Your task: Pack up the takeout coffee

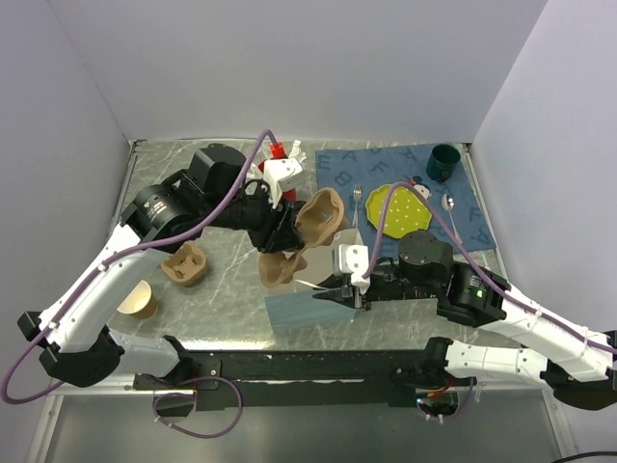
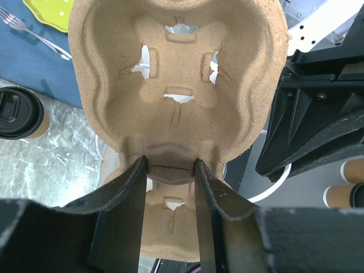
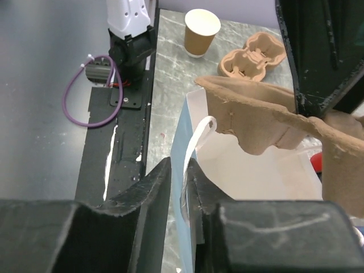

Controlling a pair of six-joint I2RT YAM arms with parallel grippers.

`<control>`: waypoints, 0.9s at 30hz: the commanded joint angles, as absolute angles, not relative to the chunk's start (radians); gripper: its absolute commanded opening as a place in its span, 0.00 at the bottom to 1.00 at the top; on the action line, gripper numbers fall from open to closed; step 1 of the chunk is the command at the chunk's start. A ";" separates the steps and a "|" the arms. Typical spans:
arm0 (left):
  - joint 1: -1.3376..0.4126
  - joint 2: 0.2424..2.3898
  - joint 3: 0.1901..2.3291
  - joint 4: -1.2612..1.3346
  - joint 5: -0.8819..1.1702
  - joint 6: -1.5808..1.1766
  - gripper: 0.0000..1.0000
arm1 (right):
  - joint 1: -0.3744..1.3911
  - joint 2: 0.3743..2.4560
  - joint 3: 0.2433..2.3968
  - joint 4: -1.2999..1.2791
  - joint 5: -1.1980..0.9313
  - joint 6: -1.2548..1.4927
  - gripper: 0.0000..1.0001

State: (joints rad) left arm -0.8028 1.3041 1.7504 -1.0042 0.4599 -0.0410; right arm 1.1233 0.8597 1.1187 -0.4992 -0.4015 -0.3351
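Note:
The takeout coffee (image 2: 20,114), a kraft cup with a black lid, stands on the table by the blue placemat at the left of the left wrist view; the top view does not show it. My left gripper (image 2: 169,165) (image 1: 287,231) is shut on the middle bridge of a brown pulp cup carrier (image 2: 176,74) (image 1: 313,227) and holds it tilted above the light-blue paper bag (image 1: 294,311). My right gripper (image 3: 179,168) (image 1: 335,294) is closing on the bag's white handle (image 3: 200,133). The carrier (image 3: 256,119) hangs over the bag's white inside (image 3: 256,170).
A second pulp carrier (image 1: 185,262) (image 3: 253,54) and a lidless brown cup (image 1: 138,301) (image 3: 202,31) sit at the left. A red cup of utensils (image 1: 278,154), a blue placemat (image 1: 477,217) with a yellow plate (image 1: 400,207), cutlery and a green mug (image 1: 443,162) lie at the back.

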 commanded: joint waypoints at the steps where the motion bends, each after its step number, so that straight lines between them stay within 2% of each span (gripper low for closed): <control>1: -0.813 1.275 1.724 -0.954 0.477 -0.011 0.25 | 1.120 0.833 1.103 -0.448 -0.407 -0.348 0.21; 5: -0.816 1.270 1.678 -0.945 0.454 0.025 0.25 | 1.120 0.824 1.091 -0.439 -0.399 -0.344 0.14; 10: -0.830 1.262 1.628 -0.931 0.417 0.057 0.25 | 1.120 0.807 1.071 -0.422 -0.399 -0.334 0.12; 19: -0.848 1.282 1.649 -0.937 0.364 0.094 0.25 | 1.118 0.784 1.034 -0.439 -0.417 -0.334 0.00; 27: -0.905 1.304 1.660 -0.985 0.324 0.155 0.25 | 1.120 0.762 0.988 -0.413 -0.423 -0.325 0.00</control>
